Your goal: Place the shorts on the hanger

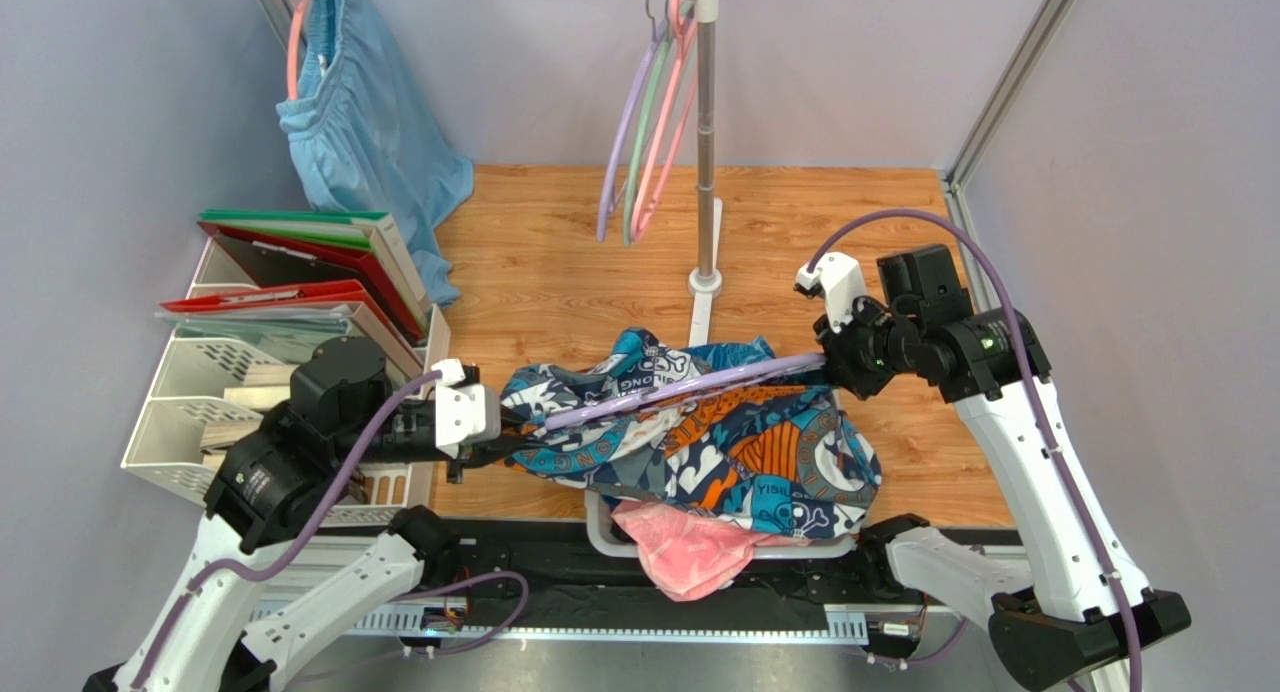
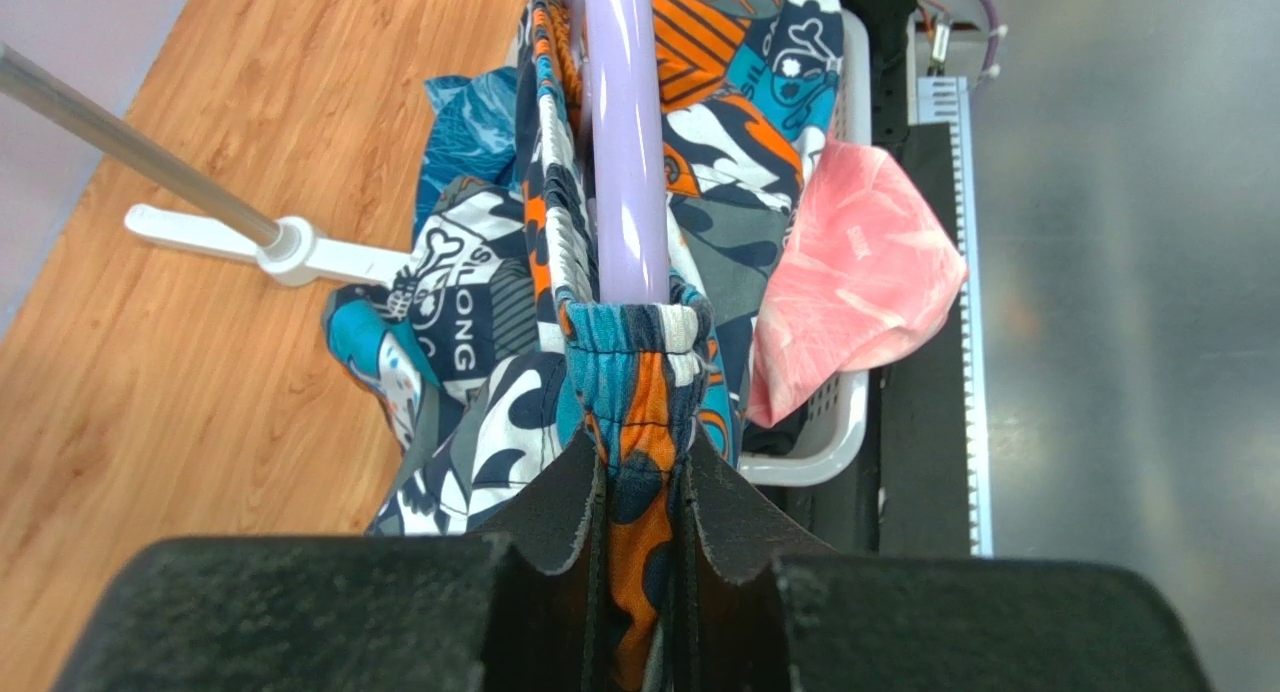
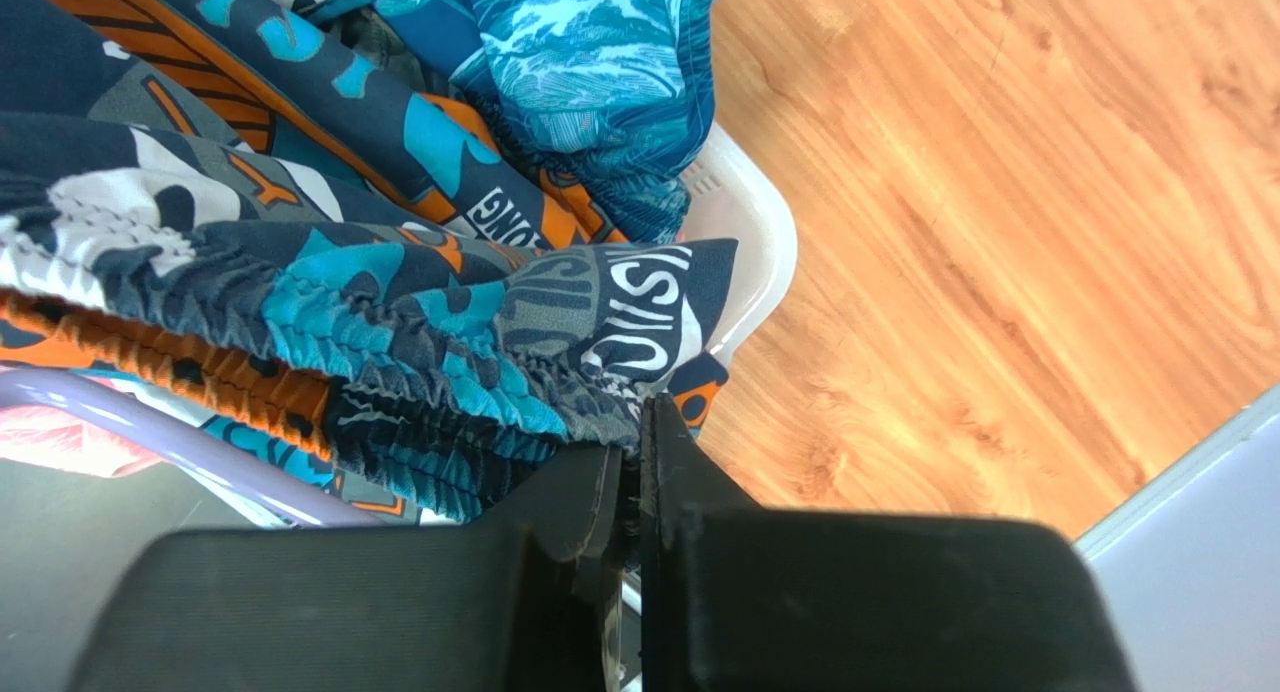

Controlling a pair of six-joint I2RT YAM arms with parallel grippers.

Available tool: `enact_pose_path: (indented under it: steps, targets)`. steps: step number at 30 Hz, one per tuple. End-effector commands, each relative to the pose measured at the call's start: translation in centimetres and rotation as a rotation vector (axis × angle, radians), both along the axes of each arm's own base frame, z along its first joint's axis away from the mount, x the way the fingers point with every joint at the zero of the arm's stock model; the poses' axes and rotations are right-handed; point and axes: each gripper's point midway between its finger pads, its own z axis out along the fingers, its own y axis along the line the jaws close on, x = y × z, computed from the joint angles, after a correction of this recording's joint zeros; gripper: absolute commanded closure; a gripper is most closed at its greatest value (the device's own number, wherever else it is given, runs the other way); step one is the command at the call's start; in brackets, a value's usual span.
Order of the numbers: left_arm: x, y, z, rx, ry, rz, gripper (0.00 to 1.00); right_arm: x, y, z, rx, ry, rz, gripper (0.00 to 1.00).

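The printed shorts [image 1: 706, 437] hang stretched between my two grippers above a white basket. The lavender hanger [image 1: 676, 389] runs through their waistband from left to right. My left gripper [image 1: 504, 427] is shut on the left end of the waistband. In the left wrist view, orange and teal cloth [image 2: 646, 407] is pinched between the jaws [image 2: 639, 460], and the hanger's arm [image 2: 624, 152] runs away from them inside the waistband. My right gripper [image 1: 824, 365] is shut on the right end of the gathered waistband [image 3: 451, 347]. Its jaws [image 3: 639, 422] are pressed together, with the hanger [image 3: 150, 430] just below the cloth.
A white basket [image 1: 601, 530] at the near edge holds a pink garment [image 1: 691, 550]. A rack pole [image 1: 703, 137] stands behind on its white foot, with purple, green and pink hangers [image 1: 646, 137] on the rail. Light-blue shorts [image 1: 368, 122] hang at back left. A file tray [image 1: 286, 362] stands left.
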Motion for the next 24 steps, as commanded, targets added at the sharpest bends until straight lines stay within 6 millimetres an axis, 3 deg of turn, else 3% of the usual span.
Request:
enact_pose_path:
  steps: [1,5,14,18,19,24]
  targets:
    - [-2.0,-0.1,5.0,-0.169,0.018,-0.020,1.00,0.3,-4.4,-1.0,-0.170,-0.029,-0.089,1.00]
    - [-2.3,-1.0,8.2,-0.257,0.024,-0.069,1.00,1.1,-3.5,-1.2,-0.122,-0.024,-0.106,1.00]
    - [-3.1,-1.9,13.1,-0.385,0.059,-0.145,1.00,1.7,-2.2,-1.0,0.019,-0.014,-0.161,1.00]
    - [-2.8,-1.9,12.8,-0.362,0.012,-0.143,1.00,3.0,-1.7,1.9,0.165,-0.029,-0.191,1.00]
    - [-2.7,-1.8,12.6,-0.354,0.005,-0.140,1.00,3.3,-2.6,2.5,0.196,-0.024,-0.238,1.00]
    - [-1.1,-1.7,9.7,-0.308,0.018,-0.054,1.00,3.7,-2.9,5.4,0.376,0.030,-0.263,1.00]
